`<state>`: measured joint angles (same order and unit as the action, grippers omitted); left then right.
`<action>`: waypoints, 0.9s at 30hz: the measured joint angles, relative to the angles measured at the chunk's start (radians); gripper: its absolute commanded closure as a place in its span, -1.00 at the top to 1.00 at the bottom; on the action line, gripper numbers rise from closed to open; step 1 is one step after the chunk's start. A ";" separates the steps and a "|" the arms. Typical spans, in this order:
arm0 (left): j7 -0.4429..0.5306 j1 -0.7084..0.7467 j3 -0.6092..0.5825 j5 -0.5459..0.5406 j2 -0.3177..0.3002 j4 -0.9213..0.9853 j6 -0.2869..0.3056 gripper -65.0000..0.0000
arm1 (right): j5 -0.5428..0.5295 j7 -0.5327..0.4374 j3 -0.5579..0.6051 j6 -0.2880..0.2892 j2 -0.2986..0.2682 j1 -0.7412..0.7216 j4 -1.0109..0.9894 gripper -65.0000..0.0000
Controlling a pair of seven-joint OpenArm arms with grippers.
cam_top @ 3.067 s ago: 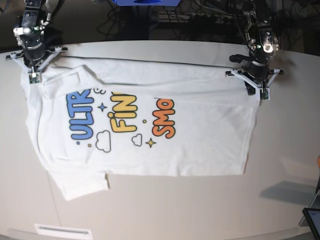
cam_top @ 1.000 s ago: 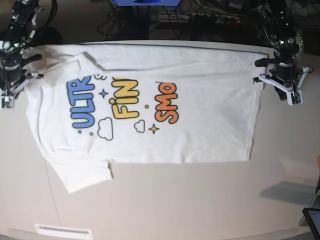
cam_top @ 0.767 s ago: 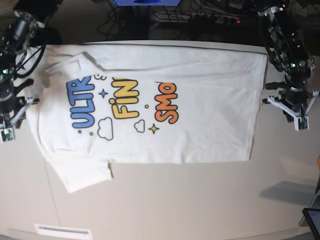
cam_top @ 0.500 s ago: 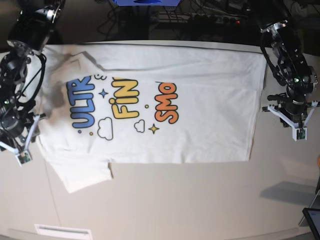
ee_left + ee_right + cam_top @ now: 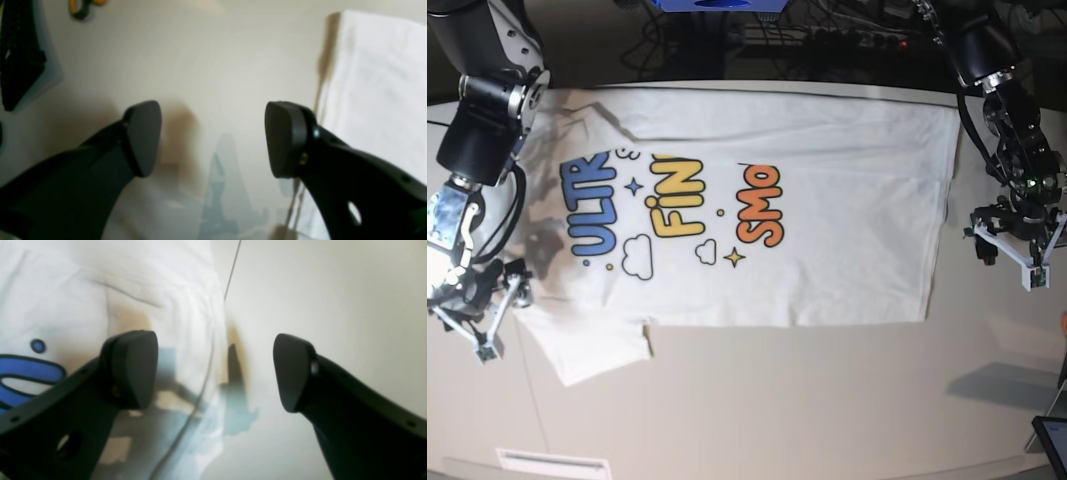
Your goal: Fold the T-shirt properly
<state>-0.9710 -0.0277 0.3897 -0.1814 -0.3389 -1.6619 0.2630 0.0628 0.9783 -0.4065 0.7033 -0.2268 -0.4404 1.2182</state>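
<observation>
- The right gripper is hanging at the left edge of the base view, over the spot where the lower sleeve of the T-shirt is meeting the bare surface.
- Its jaws are standing wide apart and gripping nothing; in the right wrist view the right gripper is straddling the shirt's edge, with one finger over cloth and the other over the surface.
- The T-shirt is lying partly folded, print side up, with the blue "ULTRA" lettering nearest the right gripper, then yellow "FINE", then orange "SMOL" (clouds and stars are sitting beneath them).
- The left gripper is hovering just beside the shirt's right-hand hem, over bare surface.
- Its jaws are likewise spread and empty; in the left wrist view the left gripper is framing the surface, with the T-shirt at the right.
</observation>
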 measured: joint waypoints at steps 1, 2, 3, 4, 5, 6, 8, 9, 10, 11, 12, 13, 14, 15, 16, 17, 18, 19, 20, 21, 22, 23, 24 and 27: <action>0.002 0.000 0.000 0.000 -0.003 0.000 0.000 0.46 | -0.005 -0.001 -0.022 0.000 -0.003 -0.024 -0.040 0.58; 0.006 -0.001 0.003 0.001 -0.005 0.001 0.000 0.46 | 0.010 0.003 -0.037 -0.004 -0.005 -0.047 -0.072 0.58; 0.016 -0.001 0.003 0.000 -0.005 0.001 0.000 0.46 | 0.015 0.007 -0.053 -0.007 -0.008 -0.070 -0.104 0.58; 0.021 0.000 0.003 -0.003 -0.004 0.000 0.000 0.46 | 0.014 0.005 -0.065 -0.008 -0.010 -0.086 -0.129 0.58; 0.021 0.000 0.003 -0.003 -0.004 0.000 0.000 0.46 | 0.011 0.003 -0.076 -0.007 -0.011 -0.101 -0.152 0.58; 0.021 0.000 0.003 -0.003 -0.004 0.001 0.000 0.46 | 0.012 0.004 -0.086 -0.007 -0.014 -0.119 -0.178 0.58; 0.020 0.000 0.003 -0.002 -0.005 0.001 0.000 0.46 | 0.003 0.002 -0.106 -0.005 -0.026 -0.155 -0.247 0.58; 0.019 0.000 0.003 0.001 -0.005 0.001 0.000 0.46 | -0.012 0.003 -0.117 -0.004 -0.035 -0.175 -0.290 0.58; 0.018 0.000 0.003 0.000 -0.005 0.001 0.000 0.46 | -0.042 0.004 -0.129 -0.007 -0.046 -0.195 -0.339 0.58; 0.018 0.000 0.003 0.000 -0.004 0.001 0.000 0.46 | -0.082 0.003 -0.146 -0.006 -0.062 -0.213 -0.394 0.58; 0.019 0.000 0.003 -0.005 -0.004 0.001 0.000 0.46 | -0.120 0.002 -0.160 -0.006 -0.081 -0.222 -0.441 0.58; 0.018 0.000 0.003 -0.003 -0.004 0.001 0.000 0.46 | -0.157 -0.002 -0.171 -0.005 -0.103 -0.231 -0.491 0.58; 0.018 0.000 0.003 -0.003 -0.005 0.001 0.000 0.46 | -0.188 -0.002 -0.174 -0.008 -0.129 -0.236 -0.537 0.58; 0.018 0.000 0.003 -0.002 -0.005 0.001 0.000 0.46 | -0.200 0.000 -0.174 -0.008 -0.153 -0.239 -0.575 0.58; 0.018 0.000 0.003 -0.003 -0.005 0.001 0.000 0.46 | -0.217 0.003 -0.174 -0.008 -0.174 -0.241 -0.608 0.58; 0.018 0.000 0.003 -0.003 -0.005 0.001 0.000 0.46 | -0.222 0.005 -0.174 -0.009 -0.185 -0.242 -0.624 0.58; 0.019 0.000 0.003 -0.003 -0.004 0.001 0.000 0.46 | -0.221 0.006 -0.174 -0.014 -0.193 -0.248 -0.639 0.58; 0.019 0.000 0.003 -0.003 -0.004 0.001 0.000 0.46 | -0.221 0.006 -0.174 -0.014 -0.195 -0.252 -0.644 0.58; 0.018 0.000 0.003 -0.003 -0.005 0.001 0.000 0.46 | -0.224 0.000 -0.174 -0.014 -0.193 -0.257 -0.648 0.58; 0.018 0.000 0.003 -0.003 -0.005 0.001 0.000 0.46 | -0.228 -0.002 -0.174 -0.014 -0.188 -0.258 -0.649 0.58; 0.018 0.000 0.003 -0.003 -0.004 0.001 0.000 0.46 | -0.239 -0.004 -0.174 -0.013 -0.182 -0.258 -0.649 0.58; 0.018 0.000 0.002 -0.003 -0.005 0.001 0.000 0.46 | -0.243 -0.004 -0.174 -0.011 -0.176 -0.257 -0.649 0.58; 0.018 0.000 0.002 -0.003 -0.004 0.001 0.000 0.46 | -0.240 -0.004 -0.174 -0.011 -0.170 -0.254 -0.649 0.58; 0.018 0.000 -0.001 -0.003 -0.002 0.001 0.000 0.46 | -0.240 -0.013 -0.174 -0.011 -0.152 -0.220 -0.644 0.58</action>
<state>-0.9527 -0.0280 0.3889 -0.1844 -0.3405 -1.6611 0.2634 -0.1772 0.9657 -0.5804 0.6922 -0.3786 -0.6609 0.5739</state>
